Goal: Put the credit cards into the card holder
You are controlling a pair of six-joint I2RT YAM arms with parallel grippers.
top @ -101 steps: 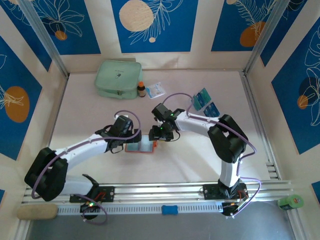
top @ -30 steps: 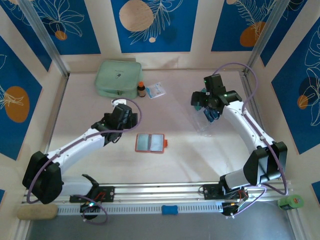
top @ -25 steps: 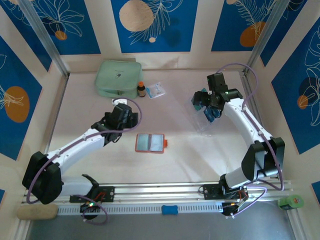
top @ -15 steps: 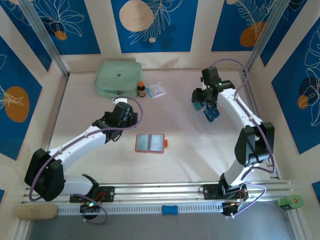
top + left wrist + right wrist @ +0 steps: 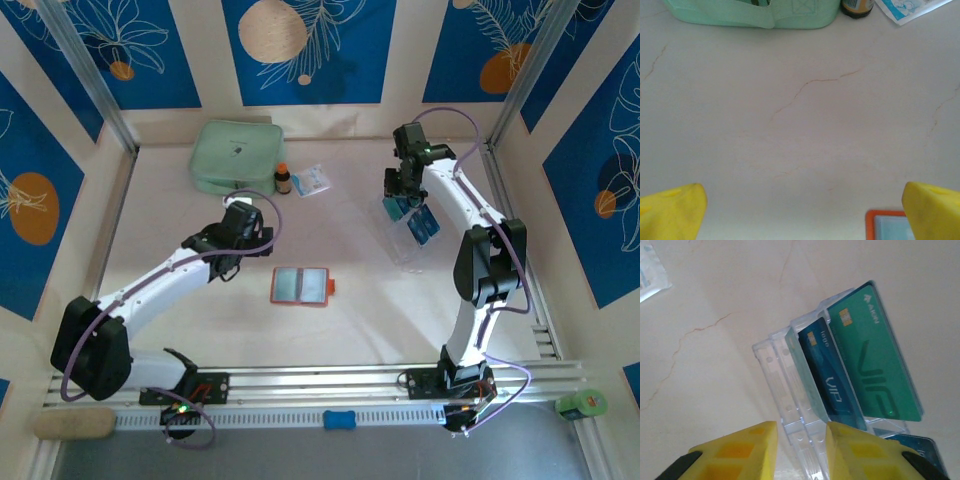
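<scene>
The card holder [image 5: 301,286] lies open and flat mid-table, orange-rimmed with pale pockets; its corner [image 5: 887,226] shows at the bottom right of the left wrist view. The credit cards stand in a clear slotted rack [image 5: 408,240] at the right: a teal-green card [image 5: 875,365], a blue card [image 5: 826,375] and a pale teal one [image 5: 804,372]. My right gripper [image 5: 402,195] hangs over the rack's back end. Its jaws [image 5: 800,435] are narrowed but still apart, with the gap empty above the clear rack. My left gripper [image 5: 240,212] [image 5: 802,212] is open over bare table, left of the card holder.
A mint-green zip pouch [image 5: 235,157] [image 5: 750,10], a small brown bottle [image 5: 283,179] [image 5: 857,6] and a white-and-blue paper packet [image 5: 312,181] [image 5: 910,7] sit at the back. Metal frame posts and patterned walls close in the table's sides.
My right gripper swung back over the rack's far end and its jaws narrowed from half open. The left arm rose and shifted a little. Earlier both grippers were at the card holder.
</scene>
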